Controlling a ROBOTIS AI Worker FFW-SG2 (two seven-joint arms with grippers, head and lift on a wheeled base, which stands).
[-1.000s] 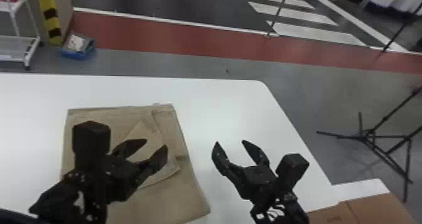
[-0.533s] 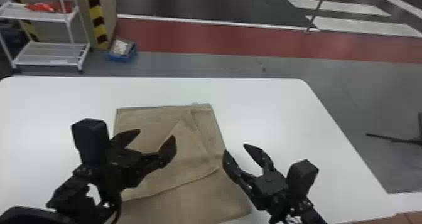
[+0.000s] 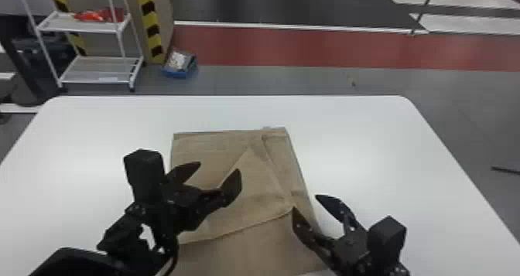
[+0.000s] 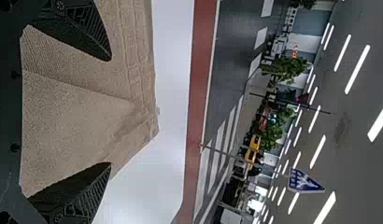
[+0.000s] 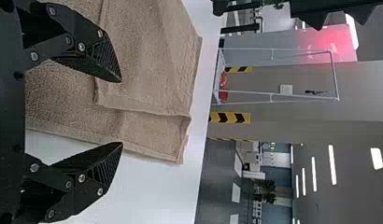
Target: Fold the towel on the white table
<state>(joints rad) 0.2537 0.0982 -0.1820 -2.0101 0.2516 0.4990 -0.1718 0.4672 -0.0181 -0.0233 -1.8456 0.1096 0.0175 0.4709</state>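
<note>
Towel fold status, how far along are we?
Partly done, it seems: a flap lies over the far part of the towel, creased, its near edge slanted. Nothing is in hand: the left gripper is open over the towel, the right gripper open at its right edge. Remaining, probably: straighten the flap, then fold the near part extending past it.

White cart (image 3: 96,69), blue bin (image 3: 180,71).

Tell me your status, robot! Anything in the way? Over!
Left end effector open over towel. Right end effector open near its right edge. Towel on table; crooked flap on top, maybe in the way.
</note>
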